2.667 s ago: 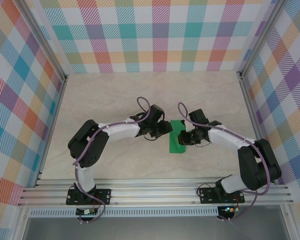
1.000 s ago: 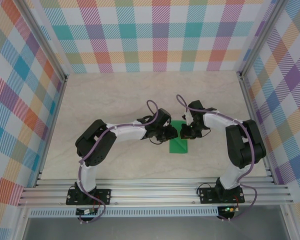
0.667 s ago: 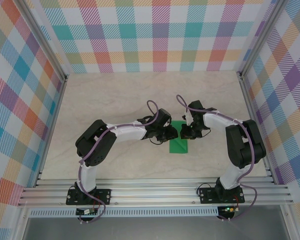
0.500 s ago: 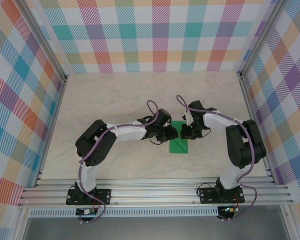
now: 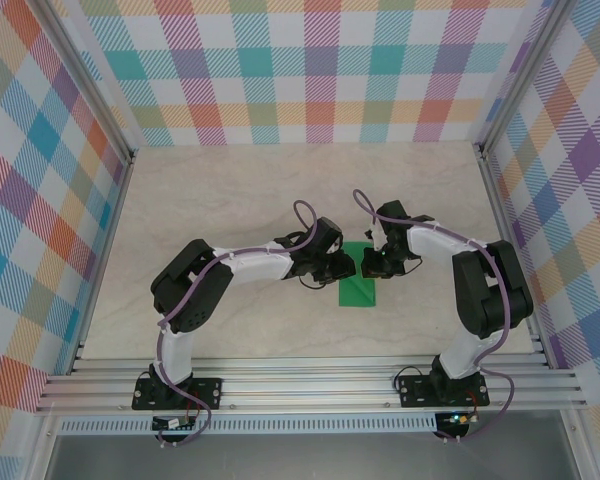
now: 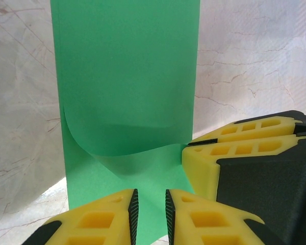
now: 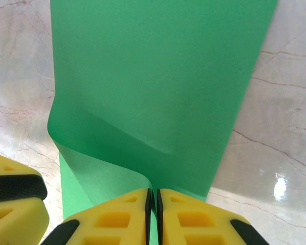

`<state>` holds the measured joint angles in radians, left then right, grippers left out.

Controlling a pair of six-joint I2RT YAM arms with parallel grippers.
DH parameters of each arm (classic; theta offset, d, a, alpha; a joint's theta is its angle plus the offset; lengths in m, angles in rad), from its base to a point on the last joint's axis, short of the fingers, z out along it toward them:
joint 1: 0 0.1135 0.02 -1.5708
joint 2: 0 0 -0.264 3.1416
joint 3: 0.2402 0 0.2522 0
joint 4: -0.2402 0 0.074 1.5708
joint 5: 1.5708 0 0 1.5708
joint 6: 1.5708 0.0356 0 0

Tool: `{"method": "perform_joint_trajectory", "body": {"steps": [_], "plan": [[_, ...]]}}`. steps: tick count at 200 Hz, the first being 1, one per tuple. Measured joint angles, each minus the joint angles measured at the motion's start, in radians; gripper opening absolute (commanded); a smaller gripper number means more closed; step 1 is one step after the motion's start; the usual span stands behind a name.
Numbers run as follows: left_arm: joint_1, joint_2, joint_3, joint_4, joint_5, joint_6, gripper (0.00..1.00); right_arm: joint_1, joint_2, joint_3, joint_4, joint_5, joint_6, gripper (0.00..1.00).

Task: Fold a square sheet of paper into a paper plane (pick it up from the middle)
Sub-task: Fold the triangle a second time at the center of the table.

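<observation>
The bright-green sheet of paper [image 5: 358,291] lies mid-table as a long folded strip. In the left wrist view the paper [image 6: 127,76] runs away from me, its near layer curling up. My left gripper [image 6: 149,210] stands open, a narrow gap between its pads with green paper below. My right gripper [image 7: 152,210] is shut on the lifted near edge of the paper [image 7: 158,76]. From above, the left gripper [image 5: 344,268] and right gripper [image 5: 369,266] meet over the strip's middle. The right gripper's yellow fingers [image 6: 234,150] sit close beside the left pads.
The pale marble-patterned tabletop [image 5: 230,200] surrounds the paper. Checked walls with aluminium posts [image 5: 500,170] close in the left, right and back sides. The rail [image 5: 310,385] carrying both arm bases runs along the near edge.
Since 2.7 s ago the left gripper has moved right and toward the near end of the strip, the right one slightly toward the far end, bringing them closer together, the right arm folding inward. Over the last second nothing has visibly moved.
</observation>
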<state>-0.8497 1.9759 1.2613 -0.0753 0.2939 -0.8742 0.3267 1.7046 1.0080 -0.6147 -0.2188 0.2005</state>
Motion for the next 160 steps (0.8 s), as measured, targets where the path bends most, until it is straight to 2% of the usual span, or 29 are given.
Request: {"method": "perform_joint_trajectory", "body": {"steps": [160], "plan": [[0.0, 0.053, 0.033, 0.027, 0.012, -0.016, 0.23, -0.001, 0.01, 0.0, 0.001, 0.016, -0.001, 0.15]]}}
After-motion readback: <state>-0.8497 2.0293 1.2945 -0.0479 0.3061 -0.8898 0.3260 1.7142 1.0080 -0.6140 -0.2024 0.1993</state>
